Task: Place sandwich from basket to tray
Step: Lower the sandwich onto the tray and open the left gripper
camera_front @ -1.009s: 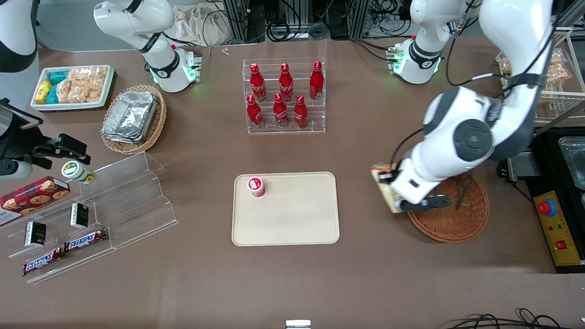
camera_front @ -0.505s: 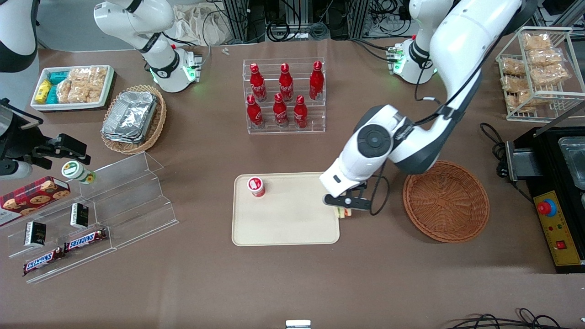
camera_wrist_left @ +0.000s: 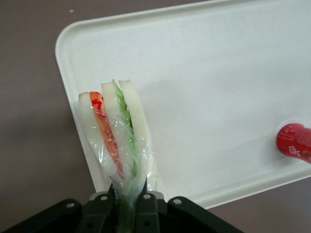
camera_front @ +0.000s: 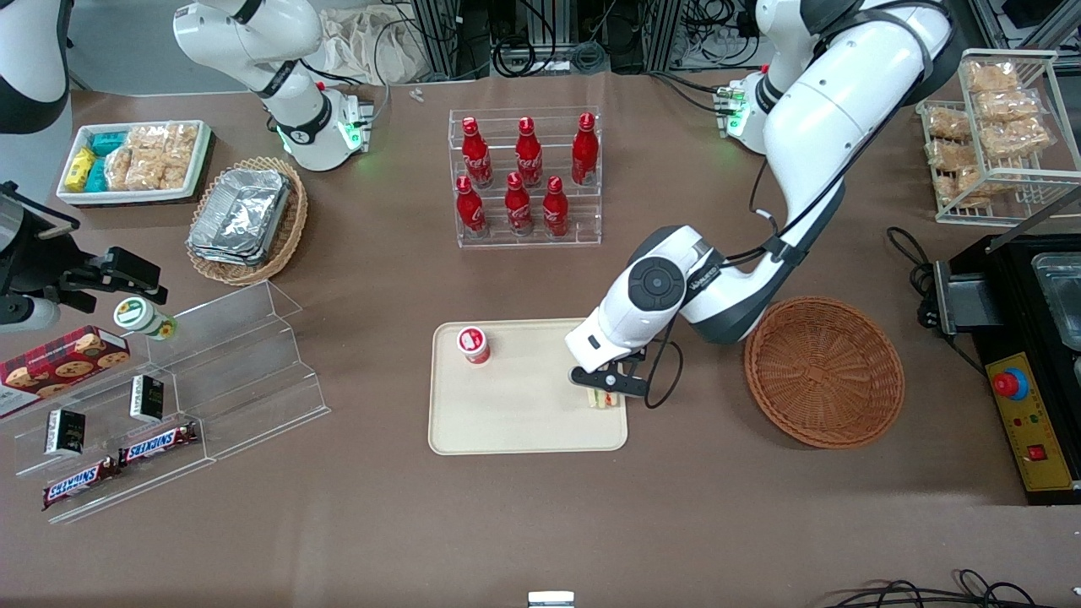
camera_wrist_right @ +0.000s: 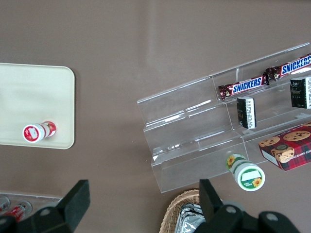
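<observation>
Your gripper [camera_front: 605,390] is over the tray [camera_front: 515,414], at the edge nearest the basket [camera_front: 823,371], jaws clamped on the wrapped sandwich [camera_wrist_left: 118,133]. You can see the sandwich hanging over that tray corner; basket sits on the surface beside the tray, well apart from a red-capped bottle [camera_front: 474,344] on the tray.

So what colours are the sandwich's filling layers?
Red and green between pale bread on the sandwich, held by the gripper; clearest in the left wrist view.

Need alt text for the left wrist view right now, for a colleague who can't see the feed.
The claw is shut on the wrapped sandwich, held upright above the corner of the beige tray. A red-capped cup stands on the tray toward the parked arm's end; brown table surrounds it.
</observation>
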You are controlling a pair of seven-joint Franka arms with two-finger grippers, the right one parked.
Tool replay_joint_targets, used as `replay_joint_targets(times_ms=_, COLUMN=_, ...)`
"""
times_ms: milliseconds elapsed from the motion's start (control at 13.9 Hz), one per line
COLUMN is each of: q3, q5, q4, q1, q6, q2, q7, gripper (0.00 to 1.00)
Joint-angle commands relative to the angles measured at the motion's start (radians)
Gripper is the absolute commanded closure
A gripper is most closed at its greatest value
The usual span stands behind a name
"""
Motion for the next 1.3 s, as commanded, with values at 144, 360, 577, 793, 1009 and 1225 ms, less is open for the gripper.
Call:
replay_joint_targets(times_ms=144, q3=0.004, q5=0.015, q4=0.026, q1=-0.011, q6=0.018, q2=0.046, q7=-0.022, gripper=0.79)
replay_joint_targets(times_ms=360, q3=0.006, q5=0.010, q4=0.024, q1=-0.006, q6=0.011, q2=0.040, q7=-0.026, gripper=0.00)
replay_joint_targets(times_ms=577, q3=0.004, q5=0.004, q4=0.020, q1=0.006, q6=-0.022, q2=0.028, q7=-0.038, gripper=0.00)
replay_joint_targets(times_ms=793, q3=-0.017, q5=-0.054, q4=0.024, q1=0.060, q6=-0.187, q2=-0.021, q7=-0.042, gripper=0.00)
replay_joint_targets(times_ms=1009, q3=-0.028, q5=-0.099, q4=0.026, q1=0.109, q6=-0.368, q2=-0.124, q7=-0.023, gripper=0.00)
replay_joint_targets(times_ms=1225, q3=-0.020, q5=-0.100, q4=0.026, q1=0.118, q6=-0.526, q2=-0.240, q7=0.024, gripper=0.00)
